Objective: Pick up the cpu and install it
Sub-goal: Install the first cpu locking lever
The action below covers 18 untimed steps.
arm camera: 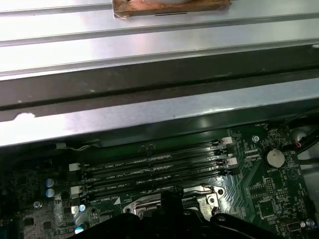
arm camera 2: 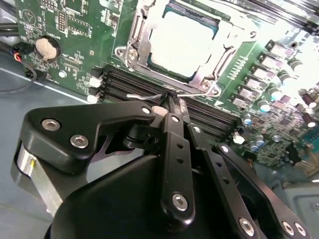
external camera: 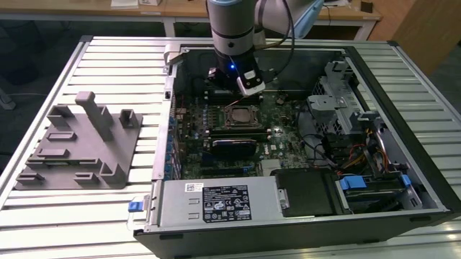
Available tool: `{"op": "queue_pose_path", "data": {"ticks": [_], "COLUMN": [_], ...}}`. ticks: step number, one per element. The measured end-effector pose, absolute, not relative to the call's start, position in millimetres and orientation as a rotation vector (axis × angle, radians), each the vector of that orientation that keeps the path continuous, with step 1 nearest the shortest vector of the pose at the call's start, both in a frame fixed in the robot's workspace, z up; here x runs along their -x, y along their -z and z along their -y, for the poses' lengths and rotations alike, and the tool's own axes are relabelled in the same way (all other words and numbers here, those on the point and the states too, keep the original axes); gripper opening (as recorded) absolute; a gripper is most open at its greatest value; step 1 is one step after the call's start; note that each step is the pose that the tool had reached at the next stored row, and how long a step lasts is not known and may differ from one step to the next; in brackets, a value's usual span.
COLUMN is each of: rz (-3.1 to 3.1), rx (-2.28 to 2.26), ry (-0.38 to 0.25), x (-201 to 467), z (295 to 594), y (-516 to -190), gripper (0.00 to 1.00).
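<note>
My gripper (arm camera 2: 169, 99) is closed with its fingertips on the thin socket lever (arm camera 2: 149, 96) beside the memory slots (arm camera: 154, 172). The cpu (arm camera 2: 184, 42) sits in the motherboard socket (external camera: 240, 116), inside the open computer case (external camera: 403, 135).

Grey fixture (external camera: 75, 145), open computer case (external camera: 425, 178), motherboard (external camera: 281, 137)

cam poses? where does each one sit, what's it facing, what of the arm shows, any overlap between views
Exterior view: off the arm, above, looking down into the open PC case; arm and pincer hang over the motherboard.
Second wrist view: behind the pincer, facing the cpu in its socket; black linkage in the foreground.
First wrist view: on the wrist, facing the memory slots and case wall; pincer's dark edge shows.
Shared: both wrist views see the memory slots and coin battery.
</note>
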<state>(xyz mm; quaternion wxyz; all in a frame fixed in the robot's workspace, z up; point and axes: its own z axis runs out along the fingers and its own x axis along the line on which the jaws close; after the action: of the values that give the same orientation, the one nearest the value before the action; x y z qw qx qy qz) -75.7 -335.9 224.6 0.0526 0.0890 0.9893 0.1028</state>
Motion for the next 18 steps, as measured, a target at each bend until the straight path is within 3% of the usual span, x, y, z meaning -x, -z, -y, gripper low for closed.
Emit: {"op": "queue_pose_path", "data": {"ticks": [18], "rz": [-2.979], "rx": [-0.317], "ry": [-0.315], "x": [68.8], "z": [331.1], "y": [-216.8], "gripper": [0.11]}}
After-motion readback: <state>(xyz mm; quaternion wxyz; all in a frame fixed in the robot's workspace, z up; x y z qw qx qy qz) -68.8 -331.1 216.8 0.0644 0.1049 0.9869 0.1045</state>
